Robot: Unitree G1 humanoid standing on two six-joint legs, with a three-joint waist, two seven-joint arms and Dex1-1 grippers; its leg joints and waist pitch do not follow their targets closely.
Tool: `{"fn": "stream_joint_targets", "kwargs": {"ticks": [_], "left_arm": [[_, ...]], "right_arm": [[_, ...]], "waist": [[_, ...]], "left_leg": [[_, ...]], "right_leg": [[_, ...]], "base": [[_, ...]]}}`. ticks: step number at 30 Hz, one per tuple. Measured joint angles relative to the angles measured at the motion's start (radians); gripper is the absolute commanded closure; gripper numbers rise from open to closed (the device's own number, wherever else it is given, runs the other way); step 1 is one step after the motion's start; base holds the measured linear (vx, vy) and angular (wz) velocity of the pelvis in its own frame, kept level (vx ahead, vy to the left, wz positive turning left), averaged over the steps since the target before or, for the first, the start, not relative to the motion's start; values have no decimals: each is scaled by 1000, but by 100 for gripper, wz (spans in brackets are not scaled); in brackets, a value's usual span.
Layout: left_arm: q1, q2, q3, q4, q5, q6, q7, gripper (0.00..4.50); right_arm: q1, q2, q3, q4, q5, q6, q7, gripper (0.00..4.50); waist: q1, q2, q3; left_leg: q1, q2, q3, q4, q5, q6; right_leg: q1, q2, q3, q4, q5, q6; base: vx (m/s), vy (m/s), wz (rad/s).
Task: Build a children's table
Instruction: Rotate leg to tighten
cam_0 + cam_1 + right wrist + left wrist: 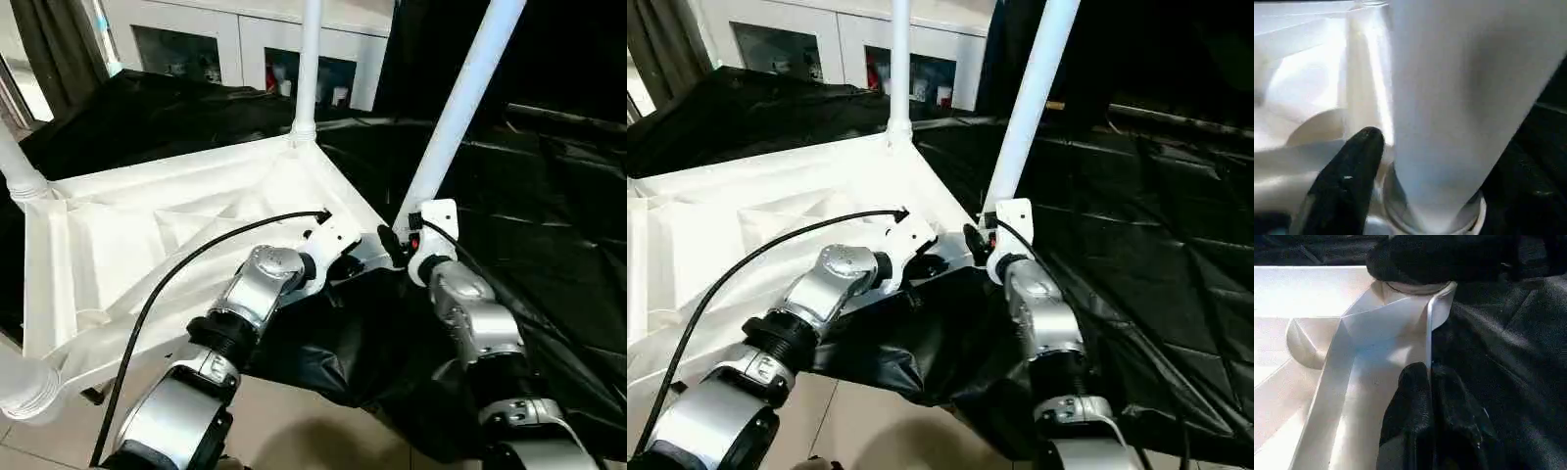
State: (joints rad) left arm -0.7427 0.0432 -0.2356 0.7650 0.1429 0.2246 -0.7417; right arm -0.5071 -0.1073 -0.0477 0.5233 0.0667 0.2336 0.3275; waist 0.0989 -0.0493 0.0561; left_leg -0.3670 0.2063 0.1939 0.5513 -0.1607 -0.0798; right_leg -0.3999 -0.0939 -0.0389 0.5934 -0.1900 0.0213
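The children's table lies upside down on black cloth, its white ribbed underside facing up. White legs stand in the corner sockets: one at the far corner, one at the left, one at the near left. A fourth leg rises tilted from the near right corner. My right gripper sits at this leg's base, open, one black finger standing just off the tube. My left gripper is shut on the top's thin rim beside that corner.
Black cloth covers the ground to the right and behind. A white cabinet with glass doors stands at the back. Pale floor tiles show below my forearms. A black cable arcs over the table top to my left wrist.
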Motion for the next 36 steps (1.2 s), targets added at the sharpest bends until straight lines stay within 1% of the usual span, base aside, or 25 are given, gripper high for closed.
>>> {"fn": "stream_joint_targets", "kwargs": {"ticks": [2, 4, 6, 9, 12, 15, 17, 19, 24, 25, 28, 29, 36], "left_arm": [[0, 20, 0, -3, -11, -7, -32, 450], [1, 55, -4, -10, -25, -18, -99, 450], [7, 93, -8, -22, -33, -39, -162, 450], [27, 136, -17, -55, -46, -63, -250, 450], [57, 193, -25, -102, -69, -80, -355, 450], [84, 242, -32, -153, -91, -79, -457, 450], [108, 273, -44, -202, -112, -63, -524, 450], [114, 287, -46, -213, -121, -56, -556, 450], [130, 299, -47, -241, -126, -50, -573, 450], [134, 300, -47, -246, -126, -47, -576, 450], [138, 302, -47, -251, -126, -45, -582, 450], [141, 304, -47, -258, -127, -41, -583, 450], [149, 306, -52, -279, -128, -26, -583, 450]], "right_arm": [[10, -38, 22, -18, 3, 0, 72, 133], [42, -120, 64, -64, 16, -6, 214, 133], [56, -173, 87, -93, 27, -5, 326, 133], [78, -230, 106, -131, 49, -3, 451, 133], [85, -290, 147, -163, 51, -8, 576, 133], [89, -309, 180, -173, 62, -8, 663, 133], [107, -332, 200, -194, 84, -8, 732, 133], [113, -337, 209, -197, 93, -8, 764, 133], [114, -350, 216, -200, 95, -8, 809, 133], [114, -351, 217, -200, 96, -8, 815, 159], [115, -352, 217, -204, 99, -7, 820, 169], [115, -352, 217, -205, 101, -6, 823, 188], [122, -354, 217, -209, 108, -3, 833, 197]], "waist": [[0, 2, 1], [3, 4, 2], [3, 4, 3], [2, 4, 3], [-2, 3, 4], [1, 3, 4], [9, 2, 5], [15, 2, 7], [16, 0, 8], [15, 0, 8], [15, 0, 8], [15, 0, 8], [15, -1, 8]], "left_leg": [[0, 0, 0, -2, 0, 0], [-1, 0, 0, -4, 0, 0], [-1, 1, -1, -5, 0, 0], [-2, 1, 0, -6, 0, 0], [-2, 1, 0, -5, 0, 0], [-2, 1, 2, -4, 0, 0], [-3, 2, 3, -4, -1, 2], [-3, 2, 4, -4, -2, 3], [-3, 2, 4, -2, -2, 2], [-2, 2, 4, -2, -2, 2], [-2, 2, 4, -2, -2, 2], [-2, 2, 4, -2, -2, 2], [-3, 2, 4, -1, -2, 3]], "right_leg": [[-1, 0, 0, 0, 0, 1], [-2, 1, -1, 1, 1, 1], [-4, 2, -2, 1, 3, -1], [-4, 2, -1, 1, 2, -2], [-4, 2, -1, 0, -1, -4], [-4, 2, -1, 0, -4, -5], [-5, 2, -1, 1, -7, -7], [-5, 2, -1, 1, -7, -7], [-5, 1, -1, 3, -7, -7], [-5, 1, -1, 3, -7, -7], [-5, 1, -1, 3, -7, -7], [-5, 1, 0, 4, -7, -7], [-5, 1, 0, 3, -7, -7]], "base": [[0, 0, 0], [0, 0, 0], [0, 0, 0], [0, 0, 0], [0, 0, 0], [0, 0, 0], [0, 0, 0], [0, 0, 0], [0, 0, 0], [0, 0, 0], [0, 0, 0], [0, 0, 0], [0, 0, 0]]}}
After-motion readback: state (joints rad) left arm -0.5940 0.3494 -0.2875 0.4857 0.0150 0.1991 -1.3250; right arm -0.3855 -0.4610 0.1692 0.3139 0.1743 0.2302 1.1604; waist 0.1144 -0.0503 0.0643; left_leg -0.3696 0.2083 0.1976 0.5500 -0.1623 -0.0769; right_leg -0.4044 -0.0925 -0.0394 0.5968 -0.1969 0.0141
